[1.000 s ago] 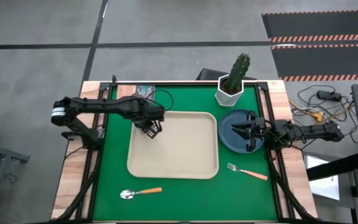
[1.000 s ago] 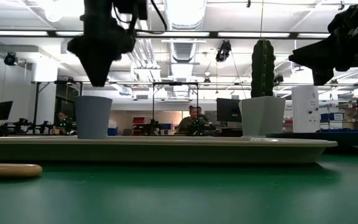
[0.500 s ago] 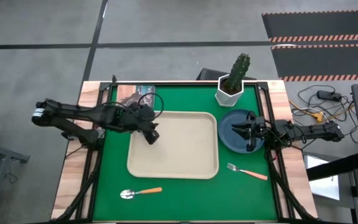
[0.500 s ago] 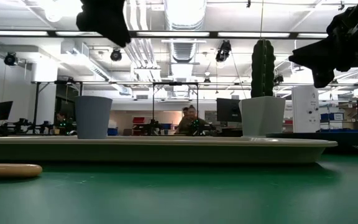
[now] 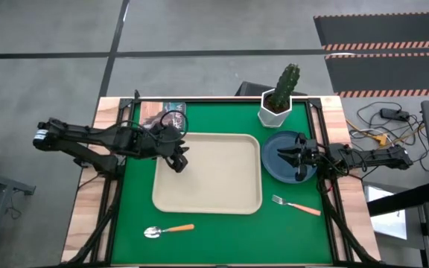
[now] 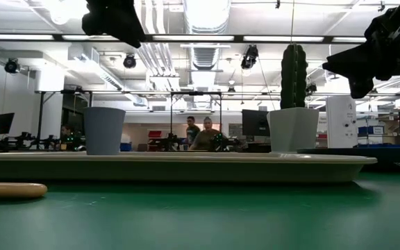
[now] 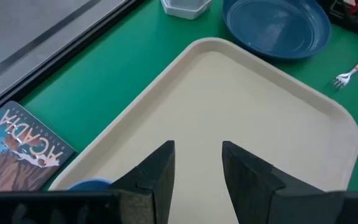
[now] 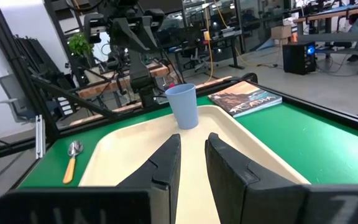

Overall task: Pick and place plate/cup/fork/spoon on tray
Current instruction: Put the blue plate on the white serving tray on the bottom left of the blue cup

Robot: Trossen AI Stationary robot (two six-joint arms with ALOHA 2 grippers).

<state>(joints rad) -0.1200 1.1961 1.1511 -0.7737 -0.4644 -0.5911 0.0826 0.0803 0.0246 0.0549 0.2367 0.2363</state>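
The light-blue cup (image 6: 104, 130) stands upright on its base at the far-left corner of the cream tray (image 5: 222, 190). It also shows in the right wrist view (image 8: 182, 106). My left gripper (image 7: 197, 149) hangs open and empty above the cup (image 6: 115, 21). My right gripper (image 8: 193, 140) hovers over the dark-blue plate (image 5: 274, 167), which lies flat on the mat to the right of the tray. Its fingers stand a narrow gap apart and touch nothing. The fork (image 5: 296, 205) lies near the tray's near-right corner. The spoon (image 5: 168, 231) lies in front of the tray.
A white pot with a cactus (image 5: 278, 104) stands behind the plate at the far right. A small book (image 5: 166, 112) lies at the far left, behind the tray. The tray's middle and near half (image 7: 241, 112) are bare.
My left gripper has risen from just above the cup and shifted slightly toward the table's middle. The cup has stayed upright on the tray.
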